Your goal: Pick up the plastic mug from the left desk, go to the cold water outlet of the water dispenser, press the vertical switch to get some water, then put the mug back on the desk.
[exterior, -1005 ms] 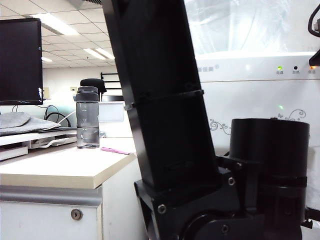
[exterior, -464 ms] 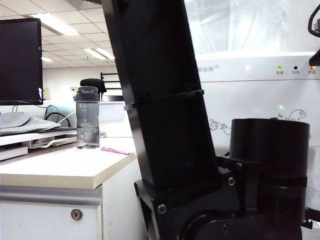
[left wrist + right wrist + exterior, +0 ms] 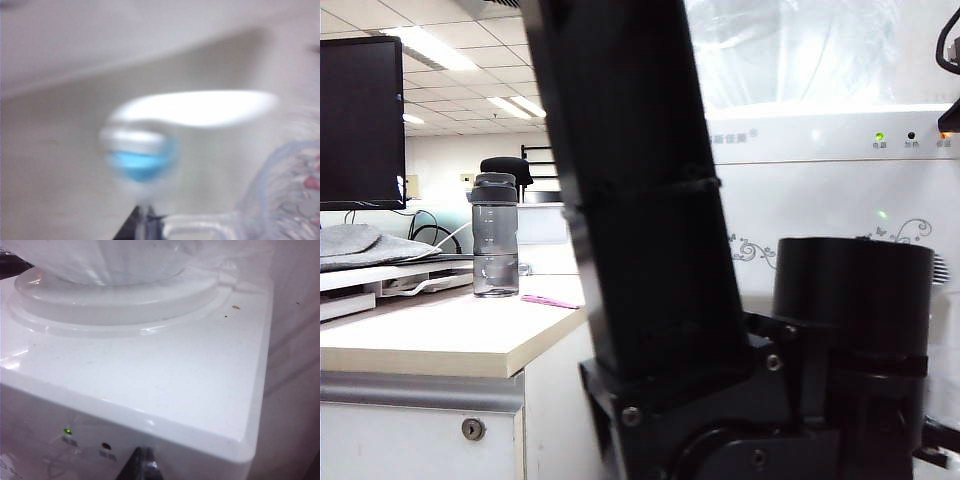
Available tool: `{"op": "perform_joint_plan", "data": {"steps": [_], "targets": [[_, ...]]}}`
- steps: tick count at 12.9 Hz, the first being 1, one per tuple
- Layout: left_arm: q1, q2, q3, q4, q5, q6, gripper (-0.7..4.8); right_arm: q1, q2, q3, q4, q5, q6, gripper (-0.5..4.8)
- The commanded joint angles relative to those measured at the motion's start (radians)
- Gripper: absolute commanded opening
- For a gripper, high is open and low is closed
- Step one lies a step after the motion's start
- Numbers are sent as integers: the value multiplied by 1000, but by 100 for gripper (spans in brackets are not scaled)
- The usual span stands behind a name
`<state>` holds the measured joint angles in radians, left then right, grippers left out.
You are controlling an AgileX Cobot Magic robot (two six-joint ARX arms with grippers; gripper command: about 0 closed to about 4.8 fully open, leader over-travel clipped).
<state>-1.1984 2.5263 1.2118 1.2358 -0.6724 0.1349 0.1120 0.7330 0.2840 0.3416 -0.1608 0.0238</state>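
Note:
The left wrist view is blurred. In it my left gripper [image 3: 145, 227] is shut on the thin clear handle of the plastic mug [image 3: 290, 195]. The mug's dimpled wall hangs beside the cold water outlet [image 3: 142, 162], a tap with a blue collar. The white vertical switch [image 3: 200, 107] curves just beyond that tap. My right gripper [image 3: 144, 460] is shut and empty, held level with the top front edge of the water dispenser [image 3: 175, 375]. The left desk [image 3: 440, 345] shows in the exterior view, with the dispenser [image 3: 820, 200] to its right. Part of my left gripper shows in that view.
A thick black arm [image 3: 640, 200] fills the middle of the exterior view. On the desk stand a smoky-grey bottle [image 3: 495, 235], a pink pen [image 3: 550, 300] and a dark monitor [image 3: 360, 120]. A clear water jug [image 3: 110, 260] sits on the dispenser's top.
The black arm in the foreground of the exterior view has shifted slightly to the left. The desk, the bottle and the dispenser stand as before.

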Motion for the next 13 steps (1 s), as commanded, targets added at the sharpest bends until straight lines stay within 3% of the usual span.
{"op": "perform_joint_plan", "data": {"steps": [1, 6, 13], "targets": [[-10, -32, 12, 102, 112, 0, -5, 0, -3, 9, 30, 6, -2, -1], [-10, -34, 13, 119, 110, -12, -5, -3, -5, 9, 30, 7, -2, -1], [-15, -60, 13, 146, 109, -70, -5, -95, -67, 9, 29, 2, -1, -1]]}}
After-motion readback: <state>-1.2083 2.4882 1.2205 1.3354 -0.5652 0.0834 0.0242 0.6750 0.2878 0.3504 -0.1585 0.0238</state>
